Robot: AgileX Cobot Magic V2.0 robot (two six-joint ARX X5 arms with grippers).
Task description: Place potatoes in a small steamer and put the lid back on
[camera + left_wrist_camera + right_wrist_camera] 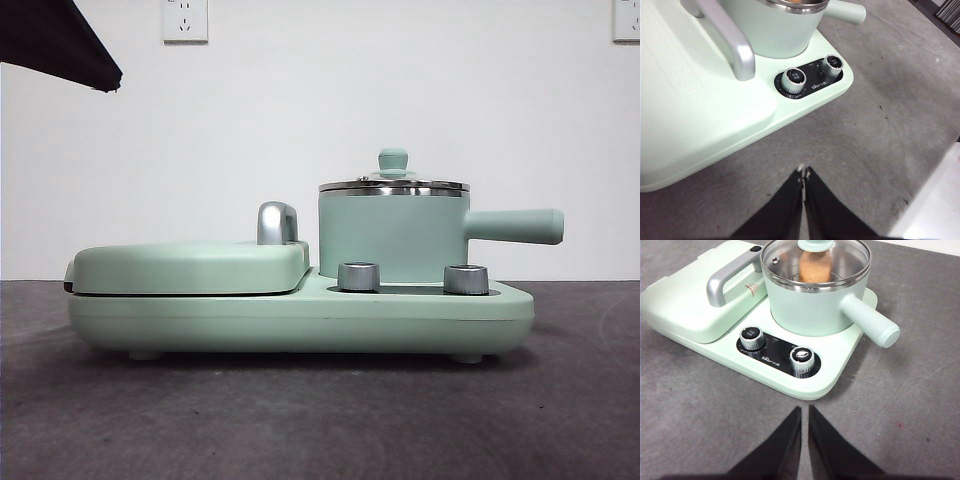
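The mint-green small steamer (392, 235) stands on the right half of a green cooking base (300, 315), its long handle pointing right. The glass lid (393, 178) with its green knob sits on the steamer's rim. In the right wrist view the orange-brown potato (816, 267) shows inside the steamer (815, 305) through the lid (815, 260). My right gripper (804, 412) is shut and empty over the grey table in front of the base. My left gripper (804, 172) is shut and empty, also short of the base. The steamer's wall shows in the left wrist view (772, 32).
A flat green griddle section (190, 265) with a steel handle (277, 222) fills the base's left half. Two steel knobs (358, 276) (466, 279) sit on the base's front. A black arm tip (60, 45) shows at the top left corner.
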